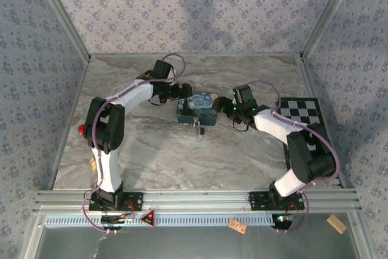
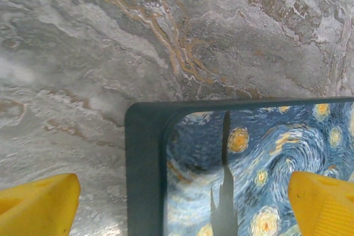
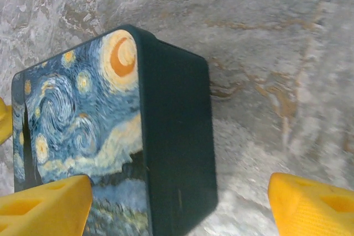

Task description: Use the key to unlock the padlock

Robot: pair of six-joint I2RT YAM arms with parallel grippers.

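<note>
The blue swirl-painted box (image 1: pixel 197 107) lies mid-table. At its near edge sits the tiny padlock (image 1: pixel 197 125), dark with a silvery bit below it. I cannot make out the key apart from it. My left gripper (image 1: pixel 180 93) is at the box's left end. In the left wrist view this gripper (image 2: pixel 182 208) is open, its yellow fingers (image 2: pixel 38 205) set wide either side of the box's corner (image 2: pixel 144 153). My right gripper (image 1: pixel 226 107) is at the box's right end. It too is open (image 3: pixel 180 208), with fingers (image 3: pixel 315 205) spread across the box's dark side (image 3: pixel 177 136), touching nothing.
A black-and-white checkered board (image 1: pixel 301 113) lies at the right edge of the marble table (image 1: pixel 151 162). A small red object (image 1: pixel 82 130) sits by the left arm. Patterned walls close in the back and both sides.
</note>
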